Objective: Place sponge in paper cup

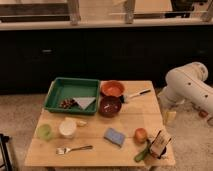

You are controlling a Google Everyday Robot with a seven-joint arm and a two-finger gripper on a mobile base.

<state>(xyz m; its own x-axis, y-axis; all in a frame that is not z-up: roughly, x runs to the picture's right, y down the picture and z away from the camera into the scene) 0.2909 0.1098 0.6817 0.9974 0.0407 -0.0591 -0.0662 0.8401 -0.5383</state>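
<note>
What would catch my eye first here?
The big white robot arm bends in at the right, its gripper apparently hanging beside the table's right edge. On the wooden table, a green tray sits back left, and a blue sponge lies near the front.

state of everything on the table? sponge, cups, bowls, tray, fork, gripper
sponge: flat on the table, not in any cup
paper cup: upright, sponge not in it
green cup: upright
green tray: holds a folded cloth
orange bowl: upright
red bowl: upright
fork: lying flat
gripper: by the table's right edge, apart from the sponge
</note>
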